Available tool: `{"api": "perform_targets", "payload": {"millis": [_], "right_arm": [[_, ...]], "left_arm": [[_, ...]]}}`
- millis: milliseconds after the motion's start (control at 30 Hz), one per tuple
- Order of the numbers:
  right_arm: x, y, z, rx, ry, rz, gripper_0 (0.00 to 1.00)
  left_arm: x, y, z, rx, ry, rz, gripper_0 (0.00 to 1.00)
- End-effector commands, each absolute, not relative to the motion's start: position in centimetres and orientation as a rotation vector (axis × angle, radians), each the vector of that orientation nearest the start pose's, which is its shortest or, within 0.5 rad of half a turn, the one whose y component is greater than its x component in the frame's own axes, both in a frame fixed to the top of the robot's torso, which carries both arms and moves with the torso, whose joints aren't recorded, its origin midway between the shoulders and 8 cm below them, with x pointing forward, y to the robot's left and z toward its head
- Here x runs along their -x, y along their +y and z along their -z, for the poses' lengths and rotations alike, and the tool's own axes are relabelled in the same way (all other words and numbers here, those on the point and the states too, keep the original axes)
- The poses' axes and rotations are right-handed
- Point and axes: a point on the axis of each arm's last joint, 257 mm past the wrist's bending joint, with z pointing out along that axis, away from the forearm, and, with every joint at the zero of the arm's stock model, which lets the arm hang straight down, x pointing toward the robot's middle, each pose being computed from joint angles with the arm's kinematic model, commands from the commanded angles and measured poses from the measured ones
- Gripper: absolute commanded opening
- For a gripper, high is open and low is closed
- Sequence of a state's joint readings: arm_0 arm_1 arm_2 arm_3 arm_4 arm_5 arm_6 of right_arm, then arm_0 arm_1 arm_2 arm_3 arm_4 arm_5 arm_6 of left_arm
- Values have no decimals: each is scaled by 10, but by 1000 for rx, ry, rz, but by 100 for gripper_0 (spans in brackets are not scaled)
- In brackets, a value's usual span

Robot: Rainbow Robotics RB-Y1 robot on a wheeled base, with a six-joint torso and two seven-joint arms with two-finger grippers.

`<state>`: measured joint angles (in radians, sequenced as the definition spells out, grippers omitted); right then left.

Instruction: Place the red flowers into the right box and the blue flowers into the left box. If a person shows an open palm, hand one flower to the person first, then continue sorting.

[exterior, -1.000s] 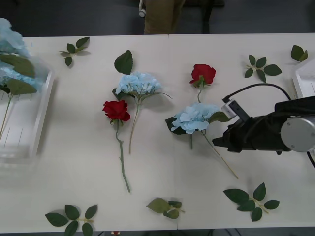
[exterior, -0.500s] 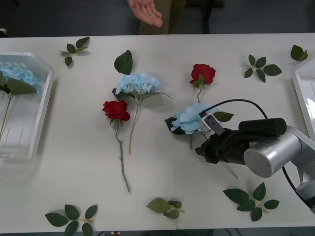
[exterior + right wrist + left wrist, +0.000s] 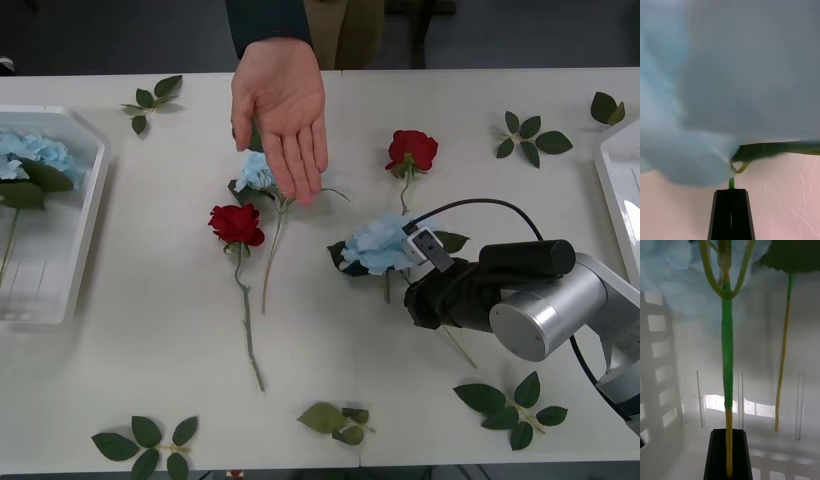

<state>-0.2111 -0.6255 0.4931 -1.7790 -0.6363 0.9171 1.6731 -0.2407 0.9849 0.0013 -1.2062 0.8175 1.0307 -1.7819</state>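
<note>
The right end effector (image 3: 731,195) is clamped on the stem of a blue flower (image 3: 380,245) lying just below the far rose (image 3: 412,150); the person's open palm (image 3: 283,100) hovers left of that rose, so this flower should go there first, lifted gently; the left end effector (image 3: 728,450) grips a stem (image 3: 727,352) over the left box (image 3: 85,230).

Right arm low over table centre-right, right gripper (image 3: 731,210) fingers closed; left gripper (image 3: 729,455) fingers closed; person's hand (image 3: 282,110) extended, palm open
</note>
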Motion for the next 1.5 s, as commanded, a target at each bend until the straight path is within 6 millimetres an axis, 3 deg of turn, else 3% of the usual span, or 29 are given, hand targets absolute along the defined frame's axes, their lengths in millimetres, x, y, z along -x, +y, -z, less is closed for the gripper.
{"api": "perform_targets", "payload": {"millis": [33,200,367,400,433,467,500,533,700,800,933,1067,1100,1133,1167,1200,1400,1500], "right_arm": [[-467,-128,323,817,2223,-219,0],[-469,-130,317,812,2210,-224,0],[-465,-140,282,838,2199,-199,0],[-463,-143,278,842,2203,-194,0],[-459,-148,269,854,2209,-179,0],[-455,-150,261,862,2213,-176,0],[-449,-154,252,868,2226,-175,0],[-443,-156,243,872,2236,-184,0],[-420,-163,204,866,2244,-235,0],[-413,-163,186,843,2229,-288,0],[-418,-164,196,820,2248,-301,0],[-430,-169,225,787,2282,-310,0],[-432,-170,230,780,2284,-313,18],[-436,-169,232,776,2276,-320,62],[-437,-168,233,777,2268,-326,87],[-436,-166,232,784,2260,-332,100],[-435,-157,209,821,2195,-331,100],[-437,-159,209,832,2192,-312,100]], "left_arm": [[-446,584,317,-29,2594,-344,0],[-446,580,327,-27,2592,-352,0],[-446,587,328,-58,2589,-414,1],[-445,588,328,-59,2592,-420,13],[-446,589,327,-68,2589,-429,60],[-446,589,327,-71,2587,-431,82],[-445,589,327,-78,2591,-434,96],[-445,589,326,-80,2590,-433,100],[-441,588,322,-73,2625,-410,100],[-437,579,303,-51,2697,-326,100],[-432,562,264,-116,2762,-268,100],[-438,524,225,-233,2766,-189,100],[-440,516,218,-256,2758,-171,100],[-443,504,207,-286,2740,-143,100],[-445,496,199,-302,2728,-119,100],[-445,489,190,-312,2715,-89,100],[-439,446,168,-436,2685,59,100],[-439,408,165,-526,2644,175,100]]}}
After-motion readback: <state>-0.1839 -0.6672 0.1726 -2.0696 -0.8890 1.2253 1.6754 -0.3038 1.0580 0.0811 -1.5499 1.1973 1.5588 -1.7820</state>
